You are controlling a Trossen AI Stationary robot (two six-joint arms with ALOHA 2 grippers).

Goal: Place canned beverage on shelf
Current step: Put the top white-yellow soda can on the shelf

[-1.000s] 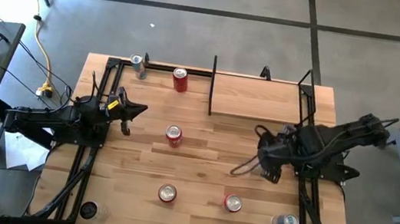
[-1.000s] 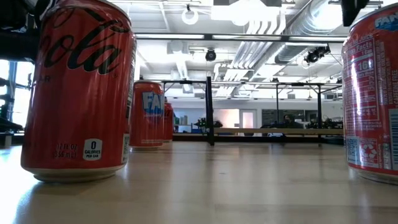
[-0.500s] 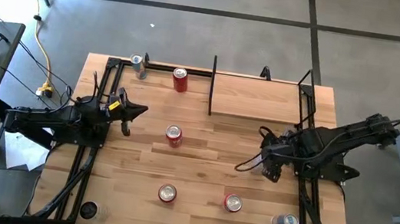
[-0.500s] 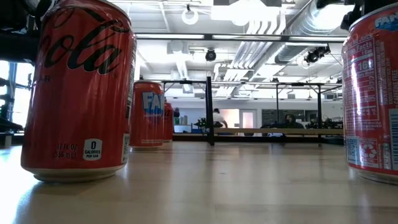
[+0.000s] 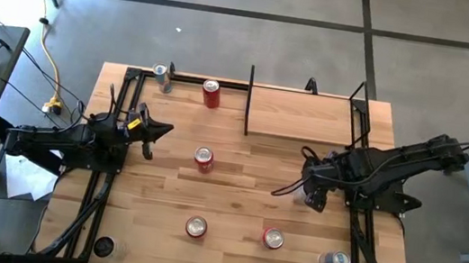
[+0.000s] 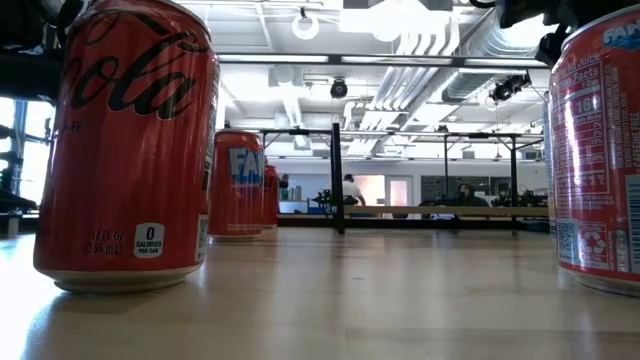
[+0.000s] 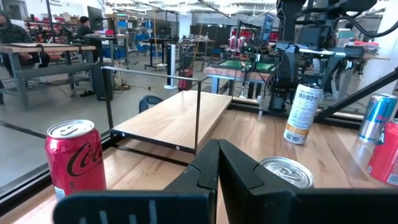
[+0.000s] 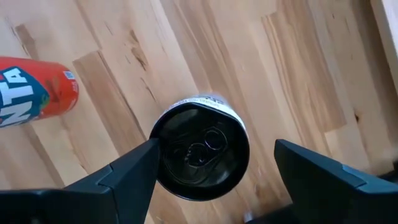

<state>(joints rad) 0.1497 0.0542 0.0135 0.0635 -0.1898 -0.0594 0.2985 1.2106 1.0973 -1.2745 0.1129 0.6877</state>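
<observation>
A pale can with a black top (image 8: 200, 151) stands upright on the wooden table, also in the left wrist view (image 7: 303, 114). My right gripper (image 8: 214, 149) is open above it, one finger on either side of the can's top. In the high view my right gripper (image 5: 311, 194) hides the can. The shelf (image 5: 300, 115), a light-wood ledge with a black divider (image 5: 249, 100), lies at the table's far side. My left gripper (image 5: 160, 128) is shut and empty near the table's left edge, beside a red can (image 5: 204, 158).
Other cans stand on the table: a red one (image 5: 210, 93) and a silver one (image 5: 163, 75) at the far edge, two red ones (image 5: 196, 226) (image 5: 272, 237) and a silver-blue one (image 5: 335, 260) near the front. Bare wood lies between them.
My right gripper has come down a little toward the can beneath it, still open. The cans have stayed where they were.
</observation>
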